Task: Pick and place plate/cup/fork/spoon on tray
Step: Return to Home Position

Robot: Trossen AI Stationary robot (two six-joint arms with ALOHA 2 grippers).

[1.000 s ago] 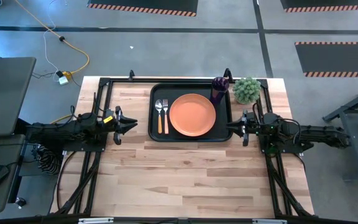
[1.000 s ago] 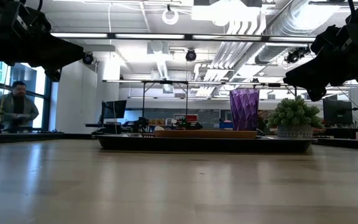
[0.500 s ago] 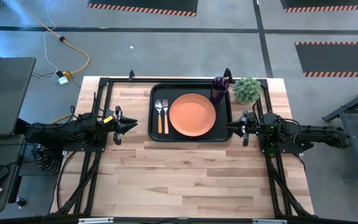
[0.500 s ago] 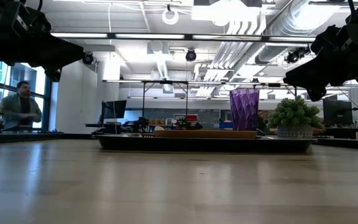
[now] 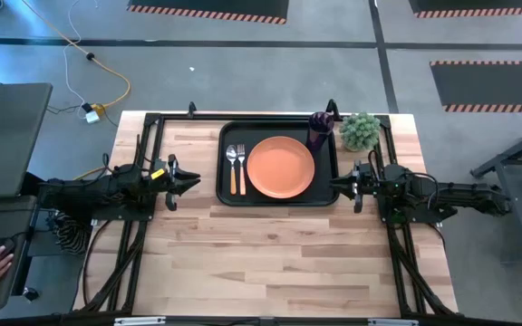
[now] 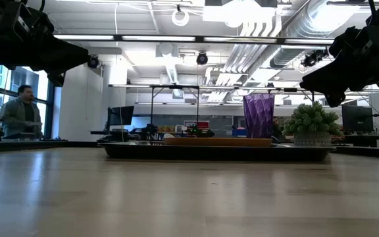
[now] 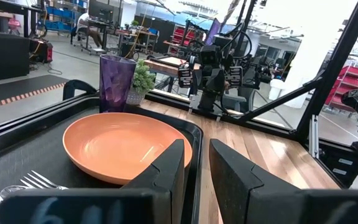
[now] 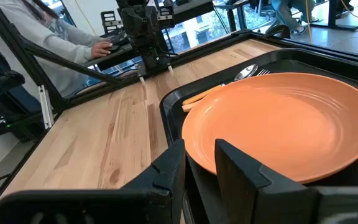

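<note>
Wooden table holds your loaded tray; both empty jaws sit slightly parted beside it, so any careless swing could knock it.

Spoon, fork left of plate on tray; cup in corner

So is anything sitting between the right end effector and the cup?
Nothing visible. The right end effector hovers empty at the tray's right edge; the cup stands in its far right corner, the plant outside.
</note>
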